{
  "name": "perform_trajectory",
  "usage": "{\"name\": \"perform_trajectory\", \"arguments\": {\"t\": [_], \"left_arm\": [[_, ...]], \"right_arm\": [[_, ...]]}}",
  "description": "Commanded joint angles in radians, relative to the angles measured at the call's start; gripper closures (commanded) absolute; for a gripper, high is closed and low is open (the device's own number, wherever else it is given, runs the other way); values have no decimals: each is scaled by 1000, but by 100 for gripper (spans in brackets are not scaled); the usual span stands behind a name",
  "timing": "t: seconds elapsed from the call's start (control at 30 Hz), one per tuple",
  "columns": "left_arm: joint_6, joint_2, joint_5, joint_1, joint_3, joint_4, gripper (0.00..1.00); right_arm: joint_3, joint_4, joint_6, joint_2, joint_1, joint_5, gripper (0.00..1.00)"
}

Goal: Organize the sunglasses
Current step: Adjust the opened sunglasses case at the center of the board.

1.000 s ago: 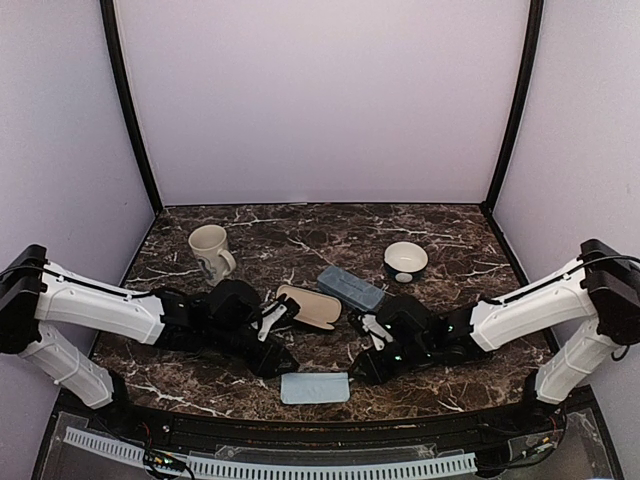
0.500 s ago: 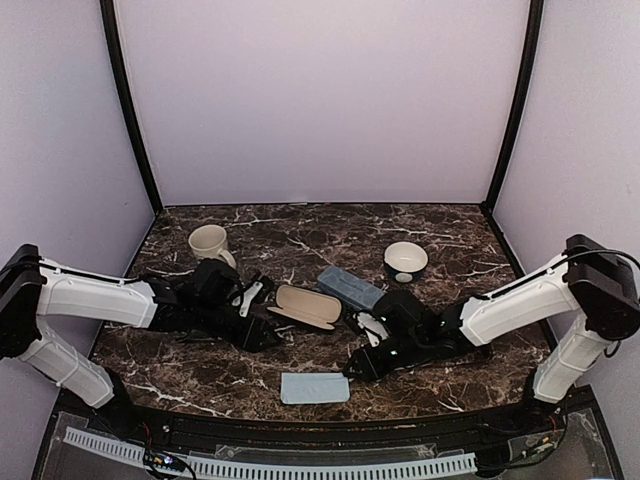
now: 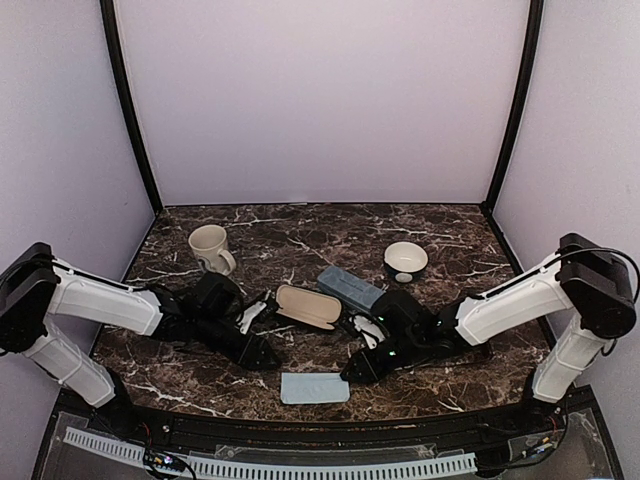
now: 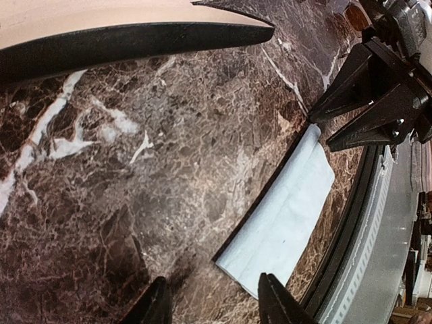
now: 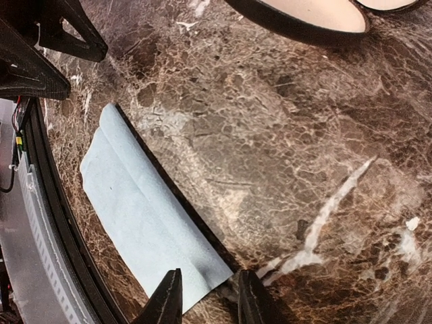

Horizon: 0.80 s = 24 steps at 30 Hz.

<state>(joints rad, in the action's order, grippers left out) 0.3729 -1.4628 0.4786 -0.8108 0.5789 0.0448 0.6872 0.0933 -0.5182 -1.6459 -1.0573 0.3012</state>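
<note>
No sunglasses show in any view. An open black oblong case (image 3: 307, 306) with a beige lining lies at mid-table, and its rim (image 4: 135, 37) crosses the top of the left wrist view. A closed blue-grey case (image 3: 350, 288) lies just behind it. My left gripper (image 3: 266, 357) (image 4: 212, 305) hovers low over bare marble, open and empty. My right gripper (image 3: 351, 372) (image 5: 209, 300) is low at the right end of a pale blue cloth (image 3: 314, 387) (image 5: 145, 216). Its jaws are open and narrow, with the cloth's corner lying between the fingertips.
A cream mug (image 3: 210, 247) stands at the back left and a white bowl (image 3: 405, 260) at the back right. The cloth (image 4: 283, 216) lies close to the table's black front rim (image 3: 320, 418). The two grippers sit near each other, either side of the cloth.
The left gripper sank a little toward the marble, left of the cloth. The right gripper slid forward-left to the cloth's corner and its jaws narrowed slightly.
</note>
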Motion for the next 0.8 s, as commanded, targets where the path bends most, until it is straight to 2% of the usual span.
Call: {"name": "perform_trajectory", "arguments": {"t": [0.0,0.23,0.5,0.6,0.67,0.77], "left_arm": [[7,36,-42,-4,-33,67,56],[59,56,-191,42,30,44,54],[143,124,-203,226,35,123,47],[147,80,-192,279,59,163,43],[147,22,-169,296,93,184,43],[152,-77,-127,299,138,221,42]], "right_arm": [[15,40,5,-10,10,4,71],[35,42,-20,2,56,-23,68],[61,130,-103,38,132,-18,55],[95,158,-130,12,147,-17,50],[135,151,-146,-19,157,-18,38],[191,132,-163,-65,161,-34,36]]}}
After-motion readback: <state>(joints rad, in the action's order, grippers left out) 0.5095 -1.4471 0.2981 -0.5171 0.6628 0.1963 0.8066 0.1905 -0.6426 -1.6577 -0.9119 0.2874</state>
